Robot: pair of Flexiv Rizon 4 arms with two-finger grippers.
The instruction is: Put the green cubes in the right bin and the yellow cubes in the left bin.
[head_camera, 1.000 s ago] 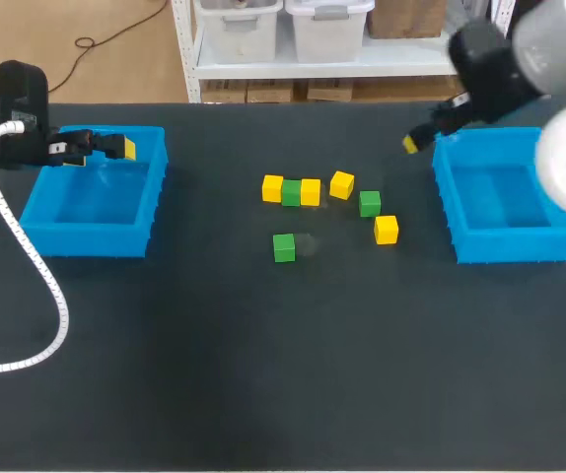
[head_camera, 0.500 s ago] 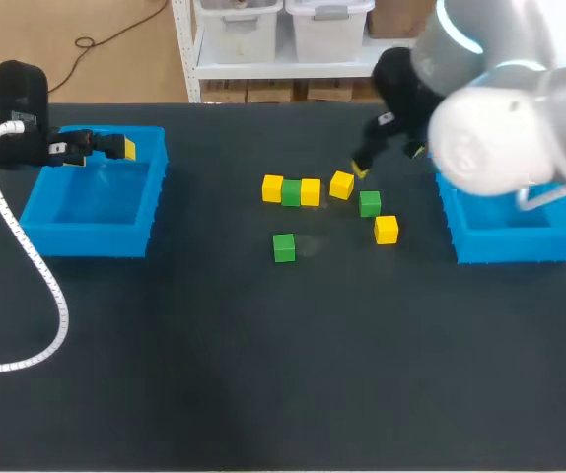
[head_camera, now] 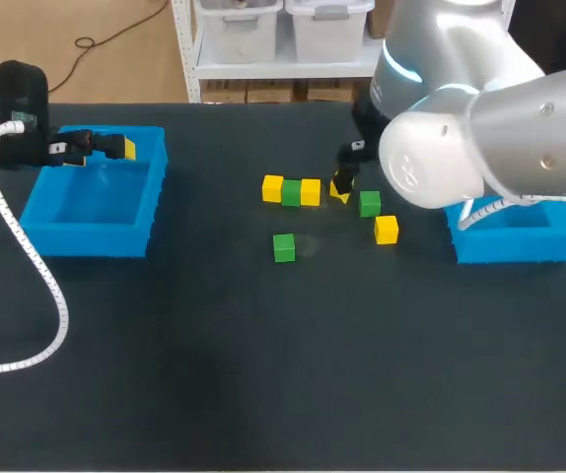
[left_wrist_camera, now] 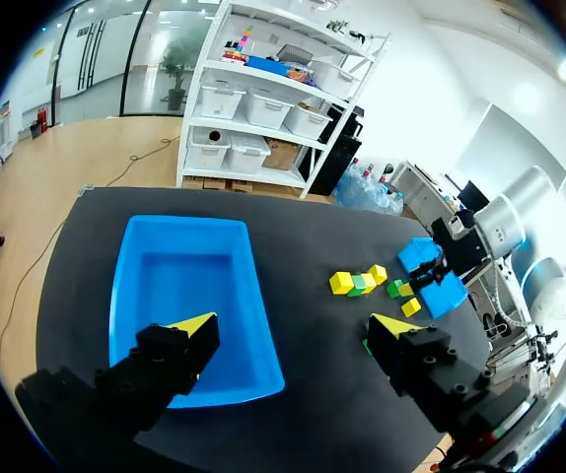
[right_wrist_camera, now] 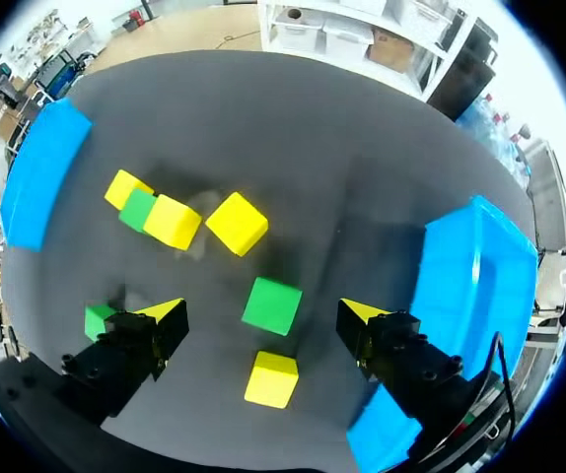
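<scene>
Three cubes sit touching in a short row [head_camera: 291, 191], yellow, green, yellow. In the head view its line runs side to side across the dark surface [head_camera: 263, 374]. Just right of it stands a single yellow cube [right_wrist_camera: 238, 223], turned a little off square to the row. Beyond that come the middle green cube [right_wrist_camera: 271, 304] and the near yellow cube [head_camera: 387, 230]. The front green cube [head_camera: 283, 247] lies apart from the rest, closer to the robot's side.

My right arm [head_camera: 460, 138] comes in from the right, its bulk hanging over the right bin [head_camera: 515, 241], and reaches leftward past that bin to the cluster. My right claw [head_camera: 342, 184] points down at the surface, fingers spread and pinching nothing. In the head view its tip covers part of the single yellow cube. In its own wrist view the middle green cube shows between the two yellow tips, touching neither. There the single yellow cube is ahead of the claw and the near yellow cube is back under it. I cannot tell how high the claw hangs above them.

My left arm [head_camera: 17, 99] is at the far left, well apart from the cubes. My left claw [left_wrist_camera: 293, 330] is spread and holds nothing, slanting down over the far part of the left bin [head_camera: 86, 212]. In its wrist view the bin lies under one finger, its long axis running away ahead of the claw.
</scene>
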